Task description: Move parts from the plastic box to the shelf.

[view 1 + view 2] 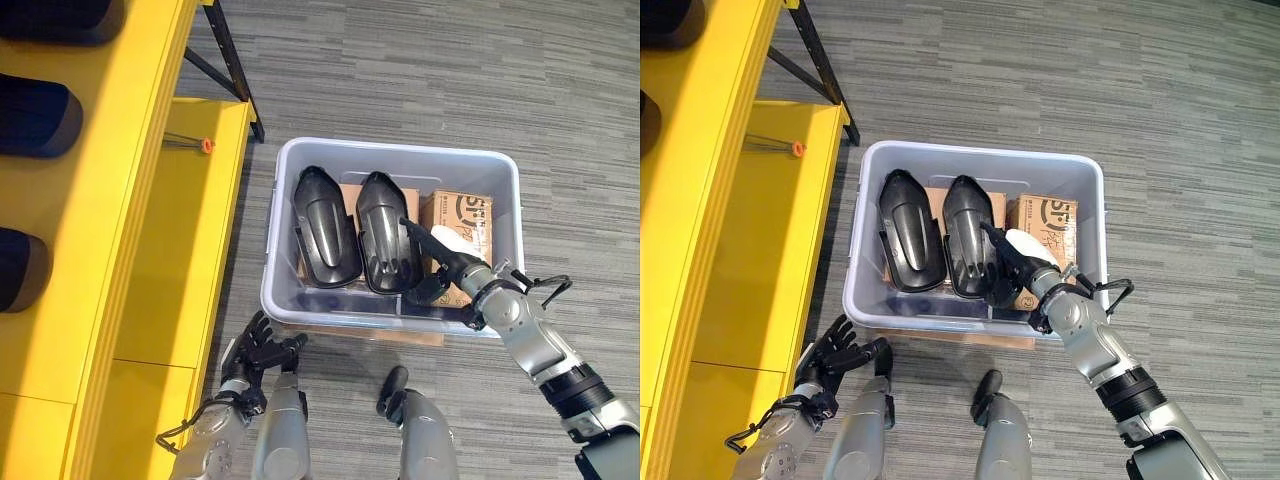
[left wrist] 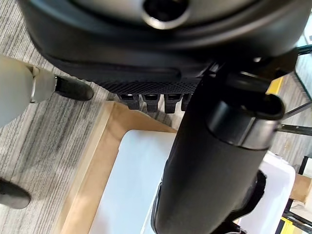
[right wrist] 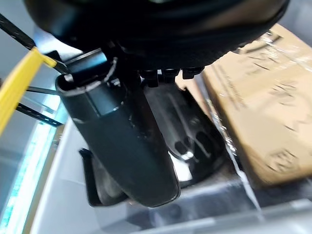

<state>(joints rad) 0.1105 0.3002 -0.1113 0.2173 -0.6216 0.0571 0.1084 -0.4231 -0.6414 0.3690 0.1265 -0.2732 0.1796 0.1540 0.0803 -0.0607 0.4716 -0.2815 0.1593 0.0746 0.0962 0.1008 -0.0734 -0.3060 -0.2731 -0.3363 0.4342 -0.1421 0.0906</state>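
Nearest the camera, the left hand (image 1: 262,348) hangs low beside the robot, short of the plastic box (image 1: 288,165), fingers loosely spread and holding nothing. Its place is between the box's near wall and the yellow shelf (image 1: 190,250) on the robot's left.

Next out, the right hand (image 1: 1025,262) reaches over the near rim into the box, the back of the hand in its white cover. Its fingers lie against the near end of the right-hand black part (image 1: 383,232); they are spread open and have not closed on it.

Beside that part lies a second black part (image 1: 324,228), just to its left, both resting on cardboard boxes (image 1: 463,222) inside the bin.

Each part looks like a moulded shell: stiff, probably light for its bulk, with a glossy curved back that would likely slip under a flat palm (the ribbed hollow shown in the right wrist view offers more bite). A sound hold would be across the narrow far end or over a side edge, thumb inside the rim.

Farther off, more dark parts (image 1: 35,112) already sit on the shelf's upper level.
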